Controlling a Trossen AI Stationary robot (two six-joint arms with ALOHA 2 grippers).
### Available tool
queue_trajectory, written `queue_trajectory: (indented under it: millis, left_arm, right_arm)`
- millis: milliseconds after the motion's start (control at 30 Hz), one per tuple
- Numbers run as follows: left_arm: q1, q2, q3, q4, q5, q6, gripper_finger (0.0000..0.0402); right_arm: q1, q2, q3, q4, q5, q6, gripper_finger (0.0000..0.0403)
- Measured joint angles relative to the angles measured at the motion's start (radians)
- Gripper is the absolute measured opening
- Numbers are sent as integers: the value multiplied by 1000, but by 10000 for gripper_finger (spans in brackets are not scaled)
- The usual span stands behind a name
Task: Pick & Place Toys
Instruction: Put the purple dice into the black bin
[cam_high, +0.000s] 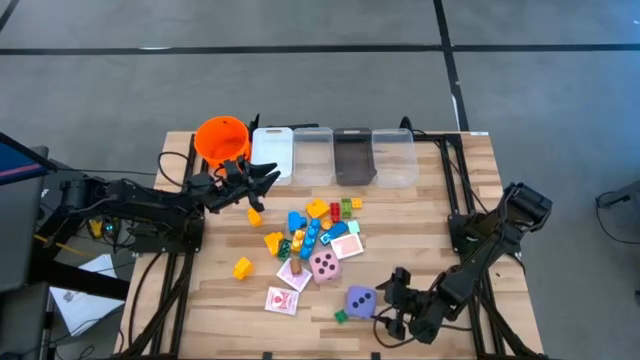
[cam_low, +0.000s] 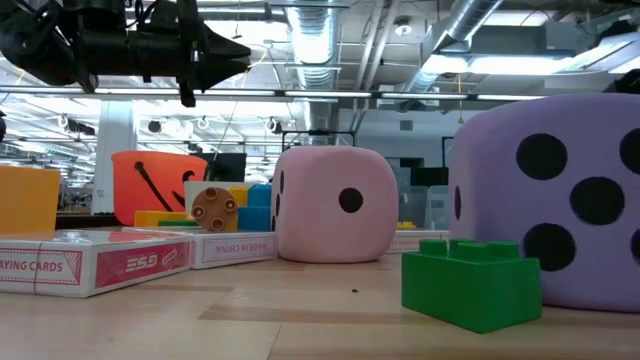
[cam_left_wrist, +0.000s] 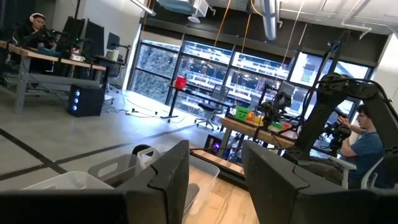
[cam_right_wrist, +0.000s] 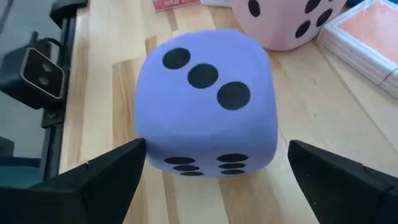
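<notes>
The purple soft die (cam_right_wrist: 205, 99) rests on the table near the front right, three dots up. My right gripper (cam_right_wrist: 216, 149) stands open just to its right, one finger on either side of it without touching it. Close by sit the pink die (cam_high: 324, 264) and a green block (cam_high: 341, 316). Red-patterned card packs (cam_high: 282, 300) and a heap of coloured blocks (cam_high: 312, 228) lie mid-table. A yellow block (cam_high: 243, 267) sits apart. My left gripper (cam_high: 270, 180) hovers open and empty above the table beside the orange bucket.
The orange bucket (cam_high: 221, 138) and a row of clear bins (cam_high: 333, 155) stand along the far edge. Black frame rails (cam_high: 448, 190) run down the table's right and left sides. A seated person (cam_left_wrist: 364, 146) shows in the room beyond.
</notes>
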Motion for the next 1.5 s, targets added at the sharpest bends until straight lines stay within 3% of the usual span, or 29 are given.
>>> queue_trajectory:
  millis: [500,767,1100,1500]
  left_arm:
    - [1,0,0,0,0,-3,140]
    - [1,0,0,0,0,-3,140]
    - [1,0,0,6,0,-4,140]
    - [-2,0,0,5,0,-7,140]
  right_arm:
    - [-38,205,271,-357,7,29,386]
    - [-86,227,298,-375,31,89,386]
    - [-128,202,298,-372,182,215,386]
    - [-222,202,298,-381,183,294,386]
